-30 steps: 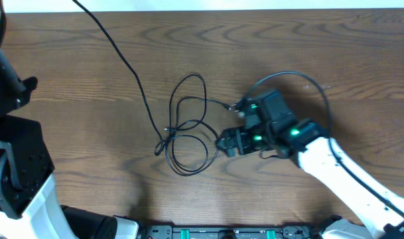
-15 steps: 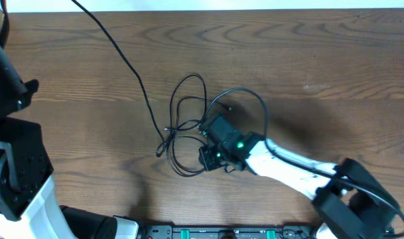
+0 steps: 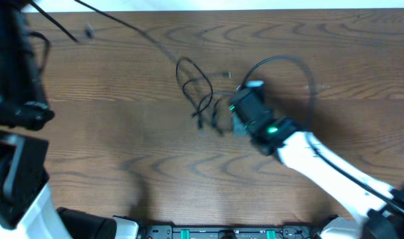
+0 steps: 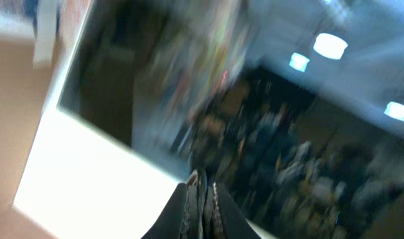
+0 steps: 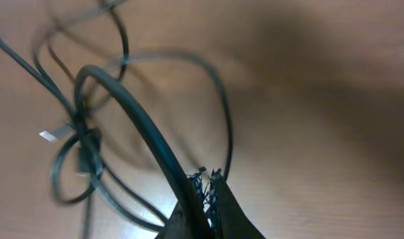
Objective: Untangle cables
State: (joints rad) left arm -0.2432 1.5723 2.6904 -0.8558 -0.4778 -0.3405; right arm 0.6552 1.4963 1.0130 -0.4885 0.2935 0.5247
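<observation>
At far left, left tool point(image 4: 202, 199): tips pressed together, a black cord between them, aimed up into the room | centre of worktop point(image 3: 122, 133), cables point(image 5: 139, 123): black loops in a blurred tangle, one strand trailing to upper left | just right of tangle, right tool point(image 5: 207, 187): closed narrow on one black cord.

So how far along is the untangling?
Done: nothing visibly; the cables are looped and crossed. In hand: right gripper is shut on one black strand; left gripper is shut on a black strand, facing the room. Left: pulling the loops apart.
</observation>
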